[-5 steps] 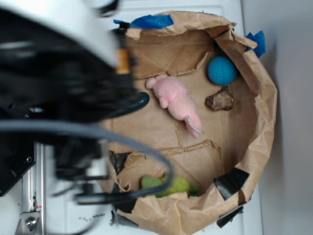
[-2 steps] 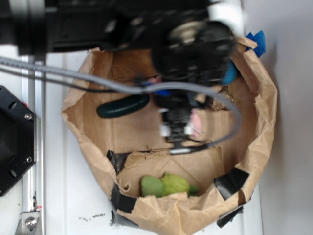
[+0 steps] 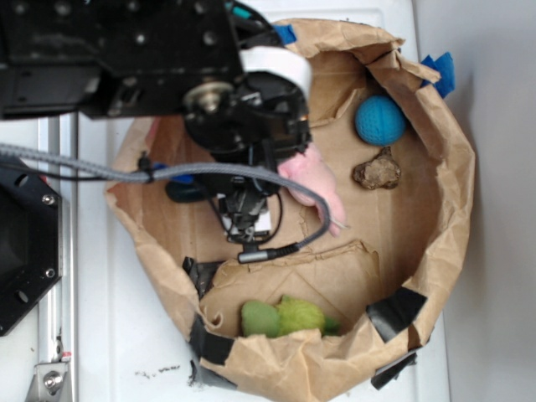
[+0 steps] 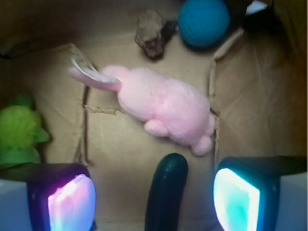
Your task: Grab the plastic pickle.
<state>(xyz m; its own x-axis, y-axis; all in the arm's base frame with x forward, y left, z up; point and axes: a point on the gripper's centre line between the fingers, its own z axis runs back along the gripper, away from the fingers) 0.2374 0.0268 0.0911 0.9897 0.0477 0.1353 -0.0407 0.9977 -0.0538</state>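
Observation:
The plastic pickle (image 4: 166, 192) is dark green and glossy. In the wrist view it lies on the brown paper floor between my two fingers, its rounded end pointing at the pink plush (image 4: 163, 106). My gripper (image 4: 154, 204) is open above it, one lit pad (image 4: 72, 202) on the left and one (image 4: 238, 199) on the right, neither touching it. In the exterior view my arm and gripper (image 3: 243, 209) cover most of the pickle; only a dark end (image 3: 182, 193) shows at the left.
Everything sits in a torn paper-bag bin (image 3: 444, 209) with raised walls. The pink plush (image 3: 314, 180) lies just beyond the pickle. A blue ball (image 3: 379, 120) and a brown lump (image 3: 377, 172) are at the far side. A light green fuzzy toy (image 3: 285, 318) lies by the near wall.
My arm has swung in over the bin, then shifted left from above the pink plush to above the pickle, which it now mostly covers. The toys have not moved.

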